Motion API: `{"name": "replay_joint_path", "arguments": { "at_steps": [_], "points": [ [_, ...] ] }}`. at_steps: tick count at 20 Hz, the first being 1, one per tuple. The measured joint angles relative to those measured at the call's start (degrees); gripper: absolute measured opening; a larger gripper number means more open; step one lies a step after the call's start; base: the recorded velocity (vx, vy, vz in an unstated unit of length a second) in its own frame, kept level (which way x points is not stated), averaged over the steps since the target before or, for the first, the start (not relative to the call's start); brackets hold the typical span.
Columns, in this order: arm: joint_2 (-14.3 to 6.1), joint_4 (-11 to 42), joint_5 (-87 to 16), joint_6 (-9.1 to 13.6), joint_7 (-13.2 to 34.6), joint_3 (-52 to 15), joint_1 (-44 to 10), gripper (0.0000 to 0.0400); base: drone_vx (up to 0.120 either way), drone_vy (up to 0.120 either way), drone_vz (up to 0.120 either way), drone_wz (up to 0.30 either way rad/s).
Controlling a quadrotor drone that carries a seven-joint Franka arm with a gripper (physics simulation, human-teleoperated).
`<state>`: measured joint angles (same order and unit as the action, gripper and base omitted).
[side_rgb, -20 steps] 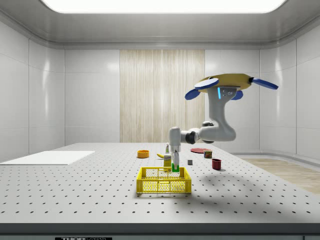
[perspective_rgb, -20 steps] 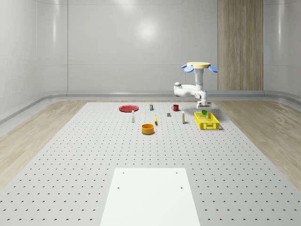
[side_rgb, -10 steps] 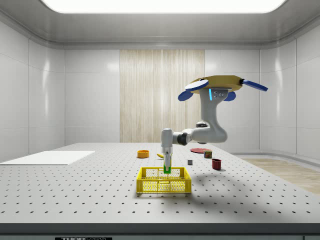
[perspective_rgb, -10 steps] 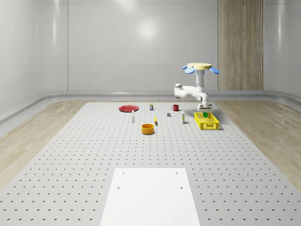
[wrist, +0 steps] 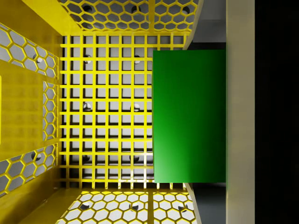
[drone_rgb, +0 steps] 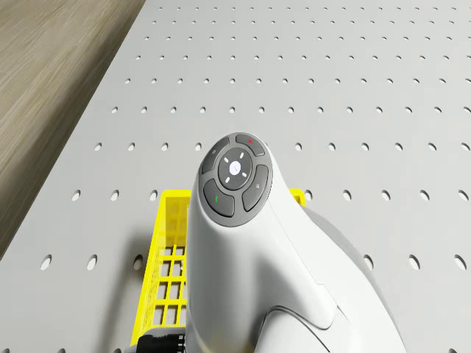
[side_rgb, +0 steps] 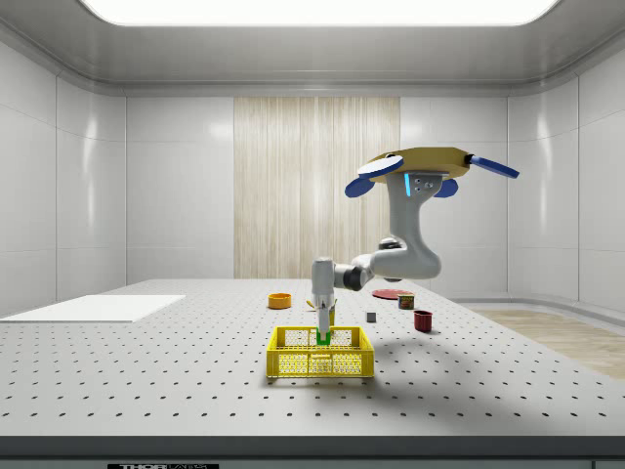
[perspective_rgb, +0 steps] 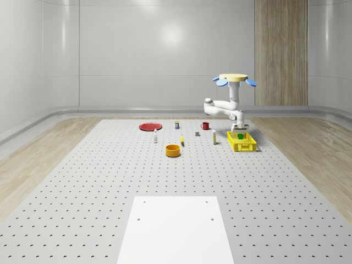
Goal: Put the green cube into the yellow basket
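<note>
The drone (side_rgb: pixel 422 168) hovers beside the yellow basket (side_rgb: pixel 319 353), its arm reaching down over it. The gripper (side_rgb: pixel 322 335) (fingers pointing straight down) pinches the green cube (wrist: pixel 189 116), which hangs at about the height of the basket's rim, well above its grid floor.
</note>
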<state>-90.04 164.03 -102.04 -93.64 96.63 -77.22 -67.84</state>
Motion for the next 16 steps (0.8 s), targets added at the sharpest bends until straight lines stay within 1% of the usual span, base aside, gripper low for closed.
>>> {"name": "replay_joint_path", "arguments": {
  "at_steps": [6, 8, 10, 13, 16],
  "points": [
    [0.0, -1.0, -4.2, -1.5, 0.0, 4.4, -0.7, 0.025, 0.0, 0.0, 0.0, 0.0],
    [0.0, -1.2, -5.0, -1.7, 0.2, 5.2, -0.9, 0.0302, 0.0, 0.0, 0.0, 0.0],
    [0.1, -1.3, -5.4, -1.7, 0.4, 5.7, -1.0, 0.0341, 0.0, 0.0, 0.0, 0.0],
    [0.3, -1.1, -4.6, -1.2, 0.5, 4.7, -0.7, 0.0372, 0.0, 0.0, 0.0, 0.0],
    [0.4, -0.7, -3.3, -0.6, 0.5, 3.3, -0.4, 0.0387, 0.0, 0.0, 0.0, 0.0]
  ]
}}
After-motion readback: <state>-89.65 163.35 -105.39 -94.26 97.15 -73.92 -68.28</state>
